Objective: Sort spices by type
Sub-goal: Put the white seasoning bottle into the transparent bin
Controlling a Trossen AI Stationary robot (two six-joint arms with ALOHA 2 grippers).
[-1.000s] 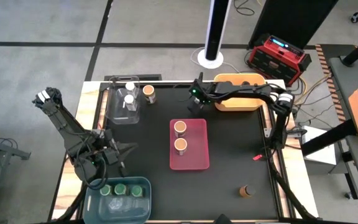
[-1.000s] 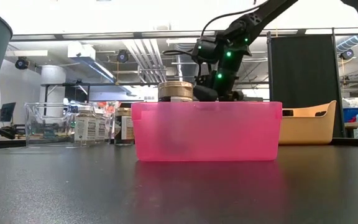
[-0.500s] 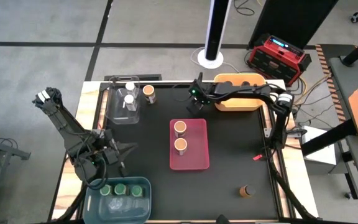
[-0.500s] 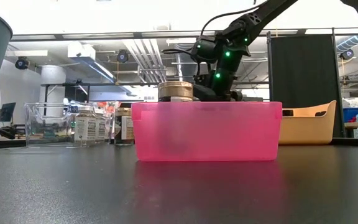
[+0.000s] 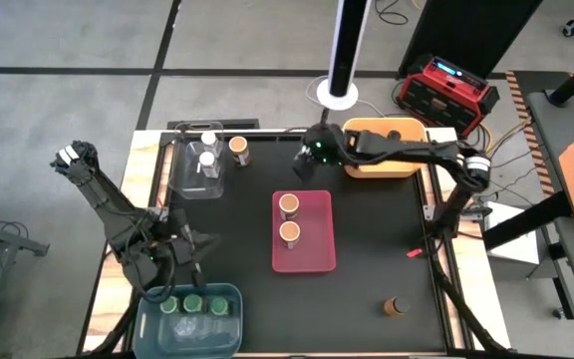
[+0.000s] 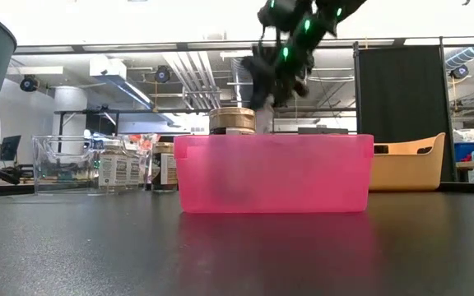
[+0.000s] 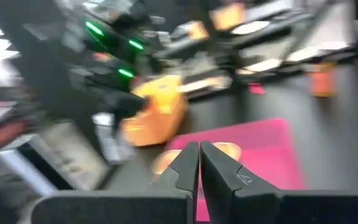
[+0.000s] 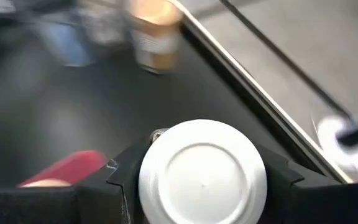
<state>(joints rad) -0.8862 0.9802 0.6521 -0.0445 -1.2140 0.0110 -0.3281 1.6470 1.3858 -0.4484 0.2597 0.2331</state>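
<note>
My right gripper [image 5: 306, 167] hangs above the table between the pink bin [image 5: 317, 254] and the yellow bin [image 5: 385, 165], shut on a white-lidded spice jar [image 8: 202, 174]. In the low view my right gripper [image 6: 267, 92] shows blurred above the pink bin's rim. Two orange-lidded jars [image 5: 289, 205] stand in the pink bin. White-lidded jars [image 5: 207, 158] stand in the clear bin [image 5: 182, 179], with an orange-lidded jar [image 5: 238, 150] on the table beside it. Green-lidded jars [image 5: 192, 303] sit in the blue bin [image 5: 229, 334]. My left gripper [image 5: 195, 261] is shut and holds nothing, just beyond the blue bin. My right gripper pinches the white-lidded jar between its two fingers [image 8: 114, 186], which stand on opposite sides just under the white lid [image 8: 166, 186]. The fingers slant down from the table's right side. The jar is lifted clear of the table, its lid toward the wrist camera.
A dark-lidded jar [image 5: 397, 306] stands alone near the table's near right corner. A small red item [image 5: 413, 251] lies by the right edge. Bare black tabletop lies between the pink bin and the right edge.
My right gripper has risen from table height behind the pink bin to well above its rim, tipping to point less steeply downward. My left arm has begun to move slightly.
</note>
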